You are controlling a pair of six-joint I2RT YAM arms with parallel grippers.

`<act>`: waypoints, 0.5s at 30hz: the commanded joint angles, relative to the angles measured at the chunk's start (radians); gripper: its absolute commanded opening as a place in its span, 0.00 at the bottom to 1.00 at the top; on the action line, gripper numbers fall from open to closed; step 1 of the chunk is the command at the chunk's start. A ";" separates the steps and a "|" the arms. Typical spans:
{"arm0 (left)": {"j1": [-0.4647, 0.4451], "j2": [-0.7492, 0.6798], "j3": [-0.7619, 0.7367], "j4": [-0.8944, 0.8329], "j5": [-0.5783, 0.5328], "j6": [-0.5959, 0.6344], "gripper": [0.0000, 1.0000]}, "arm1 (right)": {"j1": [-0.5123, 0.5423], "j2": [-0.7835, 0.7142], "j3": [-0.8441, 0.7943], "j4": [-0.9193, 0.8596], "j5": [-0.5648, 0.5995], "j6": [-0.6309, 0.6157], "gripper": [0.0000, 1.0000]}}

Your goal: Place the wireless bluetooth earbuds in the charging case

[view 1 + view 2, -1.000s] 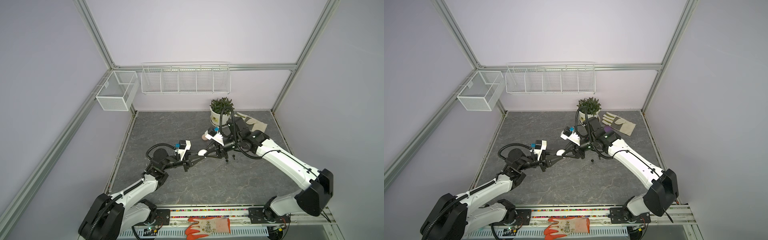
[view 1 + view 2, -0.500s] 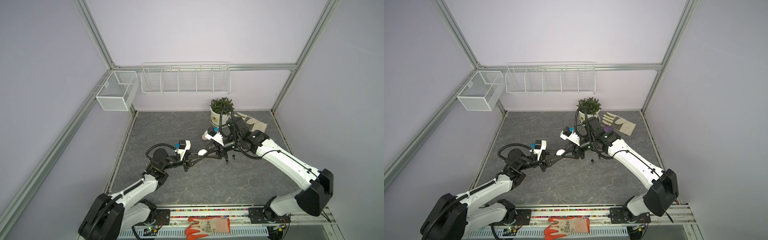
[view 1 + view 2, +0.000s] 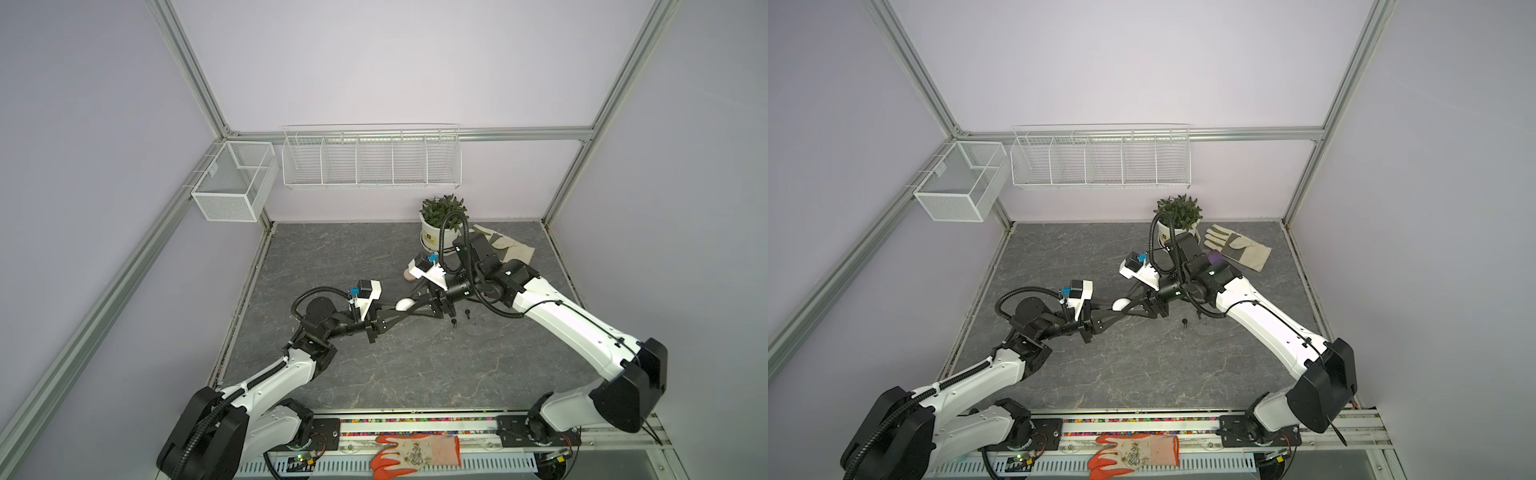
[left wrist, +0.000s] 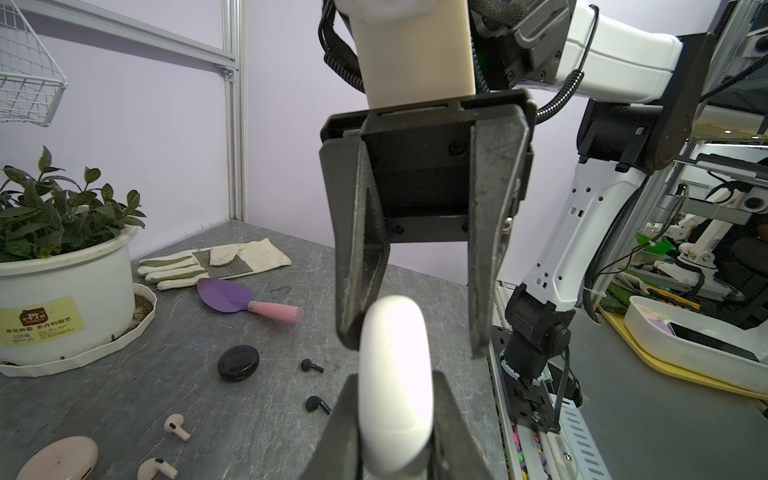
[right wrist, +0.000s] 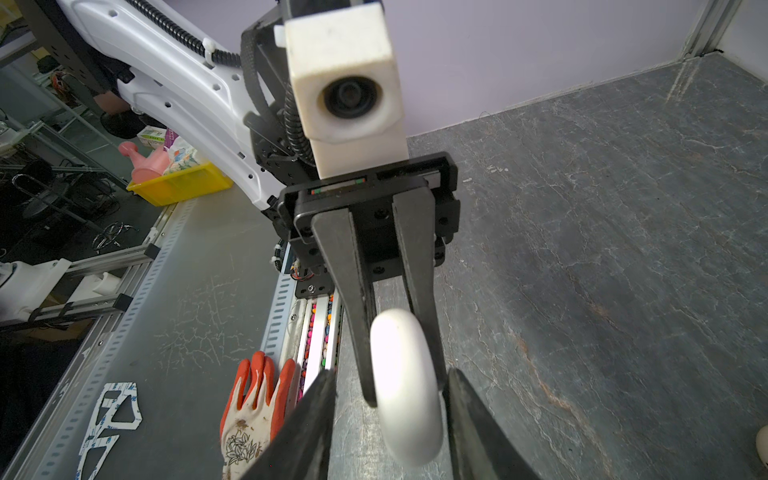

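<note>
**Both arms meeting above mid-table.** The grey table (image 3: 332, 257) carries every loose thing, and your two arms converge above its middle. Beyond the fingers, toward the back wall, stands the potted plant (image 4: 62, 282). Beside it lie a work glove (image 4: 216, 262) and a purple trowel (image 4: 226, 295). Your left gripper (image 4: 395, 380) is clenched: its fingers (image 4: 336, 440) press the two broad faces of the white charging case (image 3: 404, 304), which is held on edge, clear of the table. Your right gripper (image 5: 390, 374) meets it head-on with its fingers (image 4: 361, 249) released. They straddle the same case, and the right wrist view shows a gap on either side. Below and beyond the fingers, a black case (image 4: 238, 362) and a pink case (image 4: 58, 457) rest on the table, well apart from each other. The two black earbuds (image 4: 311, 366) lie near the black case, on the side nearer the fingers. The two pale earbuds (image 4: 176, 426) lie just beside the pink case. All four are loose on the table, outside any case.
</note>
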 commanded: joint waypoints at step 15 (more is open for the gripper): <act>0.002 0.005 -0.001 0.023 -0.003 0.002 0.00 | 0.003 0.016 0.012 -0.007 -0.032 -0.043 0.24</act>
